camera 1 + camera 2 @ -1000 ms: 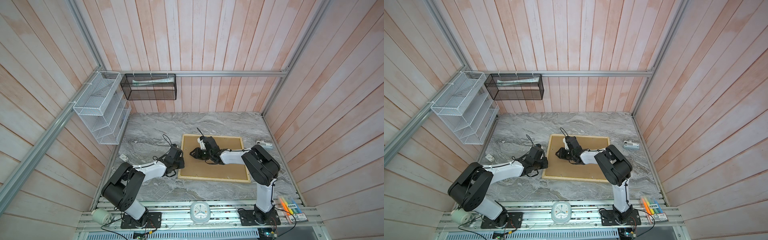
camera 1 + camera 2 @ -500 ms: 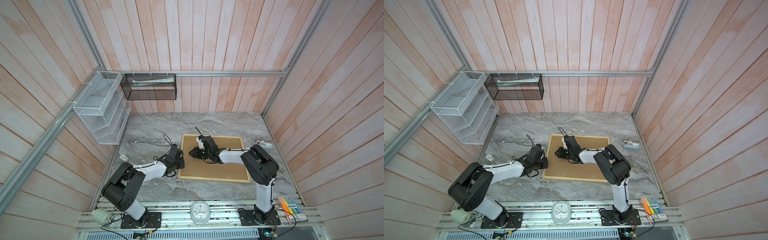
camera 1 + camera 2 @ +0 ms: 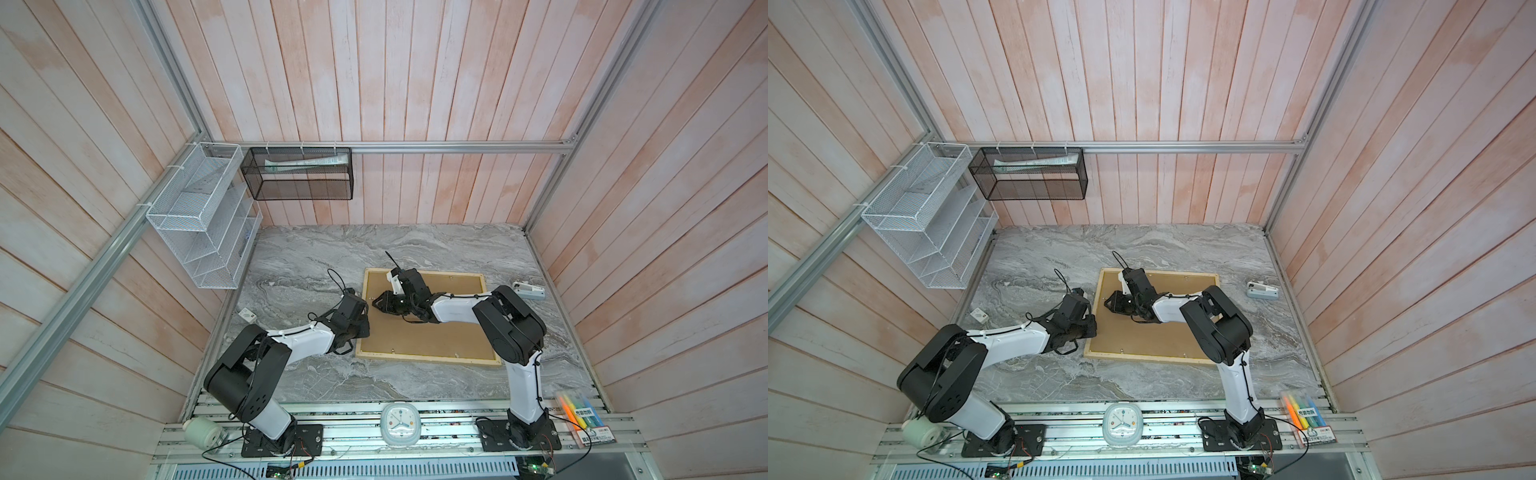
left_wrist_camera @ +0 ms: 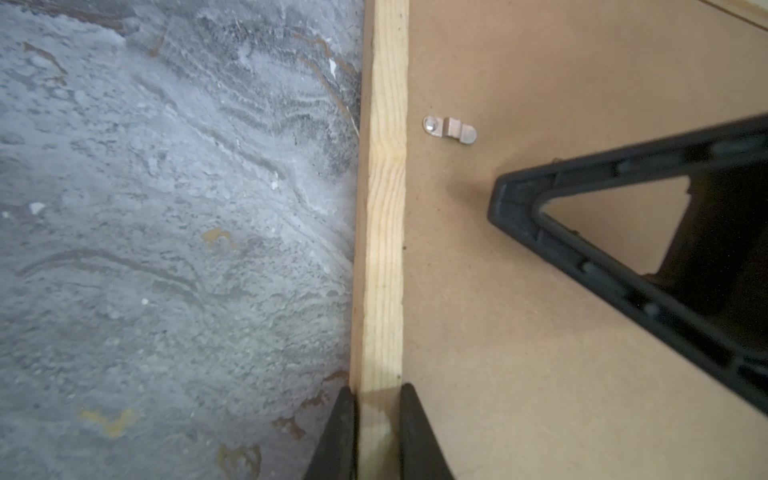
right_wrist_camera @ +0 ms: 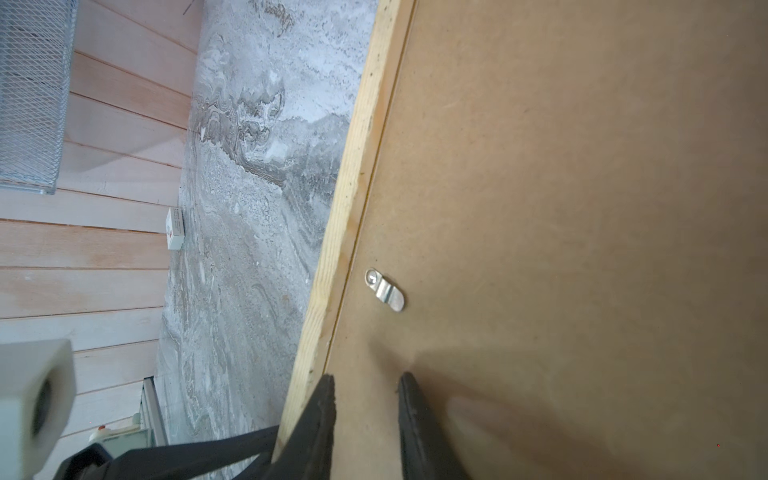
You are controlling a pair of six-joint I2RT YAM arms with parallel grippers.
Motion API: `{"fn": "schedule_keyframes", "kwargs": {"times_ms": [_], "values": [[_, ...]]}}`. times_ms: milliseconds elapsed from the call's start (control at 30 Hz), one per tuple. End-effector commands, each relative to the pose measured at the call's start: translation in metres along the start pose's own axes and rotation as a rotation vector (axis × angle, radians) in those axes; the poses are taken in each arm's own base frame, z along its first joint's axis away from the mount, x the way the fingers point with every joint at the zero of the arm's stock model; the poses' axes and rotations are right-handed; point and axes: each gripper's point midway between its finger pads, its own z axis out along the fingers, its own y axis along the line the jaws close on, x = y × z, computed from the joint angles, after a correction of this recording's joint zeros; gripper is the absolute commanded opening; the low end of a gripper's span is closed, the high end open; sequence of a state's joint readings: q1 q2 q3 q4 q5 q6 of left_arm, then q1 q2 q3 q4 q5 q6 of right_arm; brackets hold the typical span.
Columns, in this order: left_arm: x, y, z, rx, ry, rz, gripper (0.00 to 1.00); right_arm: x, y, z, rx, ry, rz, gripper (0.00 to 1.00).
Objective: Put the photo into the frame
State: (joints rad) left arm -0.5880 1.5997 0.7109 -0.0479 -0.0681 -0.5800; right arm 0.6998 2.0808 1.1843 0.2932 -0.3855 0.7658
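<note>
Pink wood walls stand all round you, and a grey stone table (image 3: pixel 332 257) lies between them. On the table lies the frame (image 3: pixel 428 359), face down, so its back looks up at you. A brown board (image 3: pixel 440 336) fills the whole back, inside the pale wood strips. You cannot see the photo in any view. I guess it lies under the board, but nothing shows it, so do not count on that.

Your left gripper (image 4: pixel 377 399) sits at the frame's left side. Its fingers (image 4: pixel 338 440) pinch one wood strip, one finger on the table side and one on the board side. That grip looks meant to stop the frame from sliding while the other arm works.

Your right gripper (image 5: pixel 366 382) reaches across the board to that same side. Its fingers are only a little apart, with bare board showing between them, so they hold nothing. They hang just beside a small silver clip (image 5: pixel 384 289) and do not touch it, as far as I can tell. The clip points in over the board, not out toward the strip. Whether that means locked or unlocked I cannot tell. I think turning this clip is the job in hand, and the narrow gap suits so small a thing.
</note>
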Motion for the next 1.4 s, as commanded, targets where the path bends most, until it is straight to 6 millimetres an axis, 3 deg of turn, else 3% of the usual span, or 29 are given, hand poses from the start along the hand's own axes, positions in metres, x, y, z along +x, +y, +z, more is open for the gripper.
{"fn": "schedule_keyframes", "kwargs": {"times_ms": [0,533,1367], "values": [[0.025,-0.011,0.014,0.046,0.093,-0.012,0.09,0.006,-0.005,0.014,-0.001,0.034,0.002,0.29],[0.026,-0.023,0.007,0.091,0.094,0.035,0.07,-0.02,-0.041,0.027,0.087,-0.014,0.044,0.3],[0.021,-0.038,0.007,0.153,0.103,0.061,0.07,-0.004,-0.036,0.053,-0.002,0.086,0.055,0.31]]}}
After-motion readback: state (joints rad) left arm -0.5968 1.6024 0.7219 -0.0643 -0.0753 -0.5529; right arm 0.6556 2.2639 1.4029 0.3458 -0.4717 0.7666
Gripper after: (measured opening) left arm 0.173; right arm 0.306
